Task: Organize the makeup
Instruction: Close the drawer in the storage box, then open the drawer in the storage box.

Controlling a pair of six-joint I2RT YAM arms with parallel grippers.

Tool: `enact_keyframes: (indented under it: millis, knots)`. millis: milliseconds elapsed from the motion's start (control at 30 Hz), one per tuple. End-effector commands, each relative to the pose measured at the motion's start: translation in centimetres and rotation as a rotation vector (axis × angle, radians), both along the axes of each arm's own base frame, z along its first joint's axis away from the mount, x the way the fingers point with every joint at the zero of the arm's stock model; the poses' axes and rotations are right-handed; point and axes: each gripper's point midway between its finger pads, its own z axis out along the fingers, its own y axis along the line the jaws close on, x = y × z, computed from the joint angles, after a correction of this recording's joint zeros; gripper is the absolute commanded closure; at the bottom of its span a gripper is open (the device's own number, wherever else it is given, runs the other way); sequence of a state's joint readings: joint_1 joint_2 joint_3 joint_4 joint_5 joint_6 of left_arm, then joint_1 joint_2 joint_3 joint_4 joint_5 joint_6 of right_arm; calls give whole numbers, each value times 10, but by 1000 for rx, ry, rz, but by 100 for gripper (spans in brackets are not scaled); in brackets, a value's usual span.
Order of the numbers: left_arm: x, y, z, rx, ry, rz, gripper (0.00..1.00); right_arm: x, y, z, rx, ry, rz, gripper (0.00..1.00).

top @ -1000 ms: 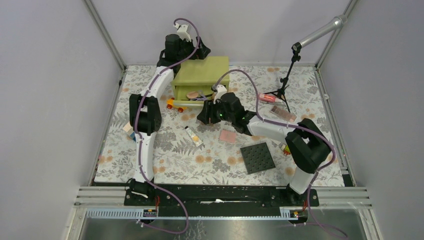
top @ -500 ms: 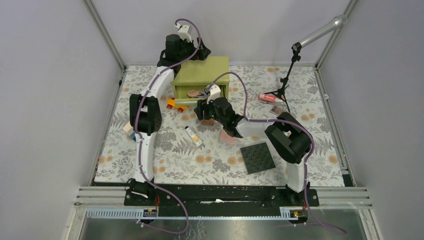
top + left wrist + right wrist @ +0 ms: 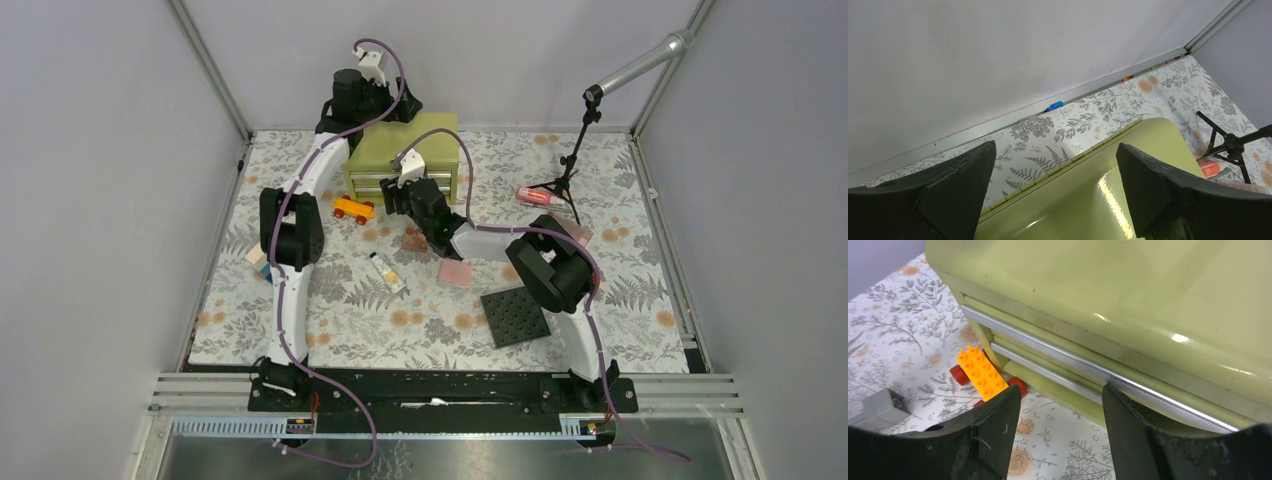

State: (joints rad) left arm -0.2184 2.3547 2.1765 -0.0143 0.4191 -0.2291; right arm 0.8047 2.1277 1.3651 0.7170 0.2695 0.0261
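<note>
The green drawer box (image 3: pixel 405 148) stands at the back of the table with both drawer fronts flush. My right gripper (image 3: pixel 393 196) (image 3: pixel 1060 390) is open, its fingertips right at the upper drawer front with nothing between them. My left gripper (image 3: pixel 404 104) (image 3: pixel 1055 147) hovers open over the box's back edge (image 3: pixel 1083 155). Still out on the cloth are a pink square compact (image 3: pixel 455 272), a cream tube with a black cap (image 3: pixel 386 271) and a pink-red tube (image 3: pixel 535 195) (image 3: pixel 1210 168). Whatever is inside the drawers is hidden.
An orange toy car (image 3: pixel 352 208) (image 3: pixel 980 371) sits just left of the box front. A dark grey studded plate (image 3: pixel 515 315) lies front right. A black tripod (image 3: pixel 565 180) stands back right. A small pinkish-brown item (image 3: pixel 413 240) lies under the right forearm.
The upper drawer, open a second ago with sponges and pencils showing, is now shut. The right arm has moved in towards the box front. The left arm held still.
</note>
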Motion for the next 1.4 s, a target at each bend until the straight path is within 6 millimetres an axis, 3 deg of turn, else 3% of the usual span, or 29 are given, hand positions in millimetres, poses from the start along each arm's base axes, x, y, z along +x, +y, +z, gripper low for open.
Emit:
enact_keyframes:
  millis: [0,333,500,700,867,967,1000,1200,1367]
  knots:
    - [-13,-6,-46,19,147,-21,4,23,-2,23,-15,-111,-72,32]
    - [-19,-3,-58,47,176,-19,3,35,-6,21,-26,-133,-106,29]
    - [-19,-1,-46,47,156,-13,2,22,-9,27,-26,-159,-58,29]
    - [-20,0,5,6,84,5,1,-1,-22,28,-49,-182,0,29]
    - [-31,7,88,-64,-21,47,1,-26,-27,27,-245,-446,154,28]
    - [-47,21,133,-125,-41,100,1,-27,-32,21,-434,-562,180,25]
    - [-54,28,138,-153,-18,123,1,-25,-34,18,-500,-588,181,24]
    - [-125,59,129,-400,140,284,1,-7,-48,16,-769,-741,76,22]
    - [-172,68,131,-373,167,320,1,-3,-48,2,-940,-831,72,23]
